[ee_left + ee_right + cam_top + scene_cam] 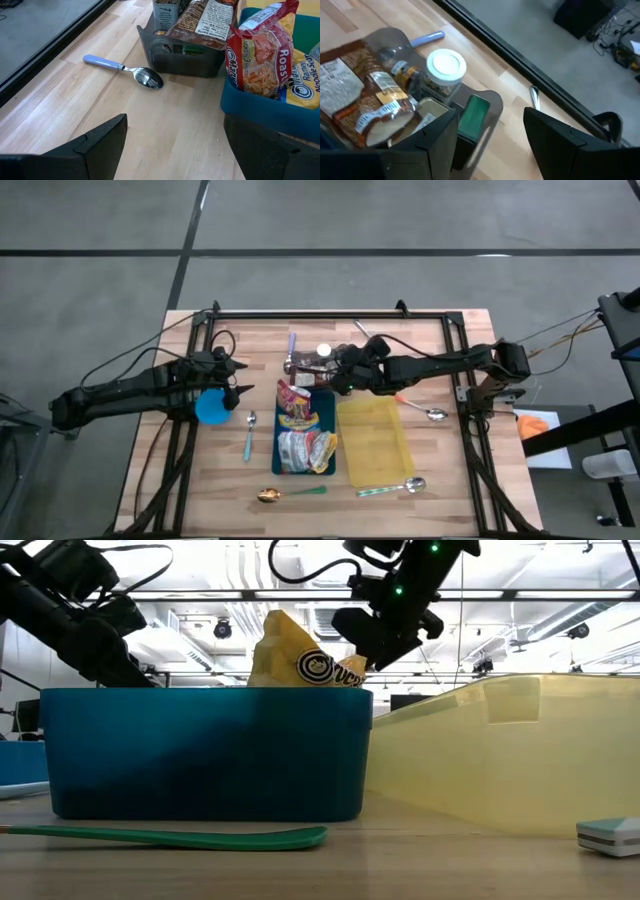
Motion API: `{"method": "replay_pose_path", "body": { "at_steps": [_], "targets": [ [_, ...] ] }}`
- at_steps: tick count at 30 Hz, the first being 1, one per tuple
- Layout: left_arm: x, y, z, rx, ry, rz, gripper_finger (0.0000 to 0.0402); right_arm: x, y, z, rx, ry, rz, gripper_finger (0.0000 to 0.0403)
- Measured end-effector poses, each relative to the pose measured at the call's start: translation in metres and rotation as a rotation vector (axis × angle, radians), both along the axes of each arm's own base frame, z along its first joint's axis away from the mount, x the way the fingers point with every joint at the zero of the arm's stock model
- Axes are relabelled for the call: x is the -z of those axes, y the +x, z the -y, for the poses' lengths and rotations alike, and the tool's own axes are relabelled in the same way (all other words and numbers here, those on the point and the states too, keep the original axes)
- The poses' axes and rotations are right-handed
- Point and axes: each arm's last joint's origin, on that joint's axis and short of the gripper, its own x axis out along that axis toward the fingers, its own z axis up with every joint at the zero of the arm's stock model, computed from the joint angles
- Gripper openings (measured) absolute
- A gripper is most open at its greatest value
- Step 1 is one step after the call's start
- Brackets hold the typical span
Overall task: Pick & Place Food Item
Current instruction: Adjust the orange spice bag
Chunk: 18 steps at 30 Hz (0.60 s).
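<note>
Right wrist view: right gripper [490, 132], fingers apart and empty, hovers above the dark tray [470, 107]; the next move is to draw back to the right, away from the tray. Left gripper [175, 145] waits open.

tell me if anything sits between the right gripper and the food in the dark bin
Nothing visible does. The right gripper hangs open just above the dark bin, with the white-lidded jar, the green box and the brown bread bag exposed below it. They are packed close together, though.

A blue bin [325, 420], a translucent yellow tray [375, 442], a red-and-yellow noodle packet [262, 55], a green spoon [180, 835].
</note>
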Motion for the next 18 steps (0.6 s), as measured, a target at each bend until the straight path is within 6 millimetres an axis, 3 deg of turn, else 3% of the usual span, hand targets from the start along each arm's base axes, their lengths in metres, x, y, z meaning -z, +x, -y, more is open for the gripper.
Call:
{"method": "replay_pose_path", "body": {
  "at_steps": [8, 18],
  "targets": [
    [0.000, 0.000, 0.000, 0.000, 0.000, 0.001, 0.0336, 0.005, -0.028, -0.002, -0.123, 0.039, 0.056, 0.0224],
    [0.000, 0.000, 0.000, 0.000, 0.000, 0.000, 0.0336, 0.031, -0.092, 0.009, -0.326, 0.010, 0.320, 0.0224]
  ]
}}
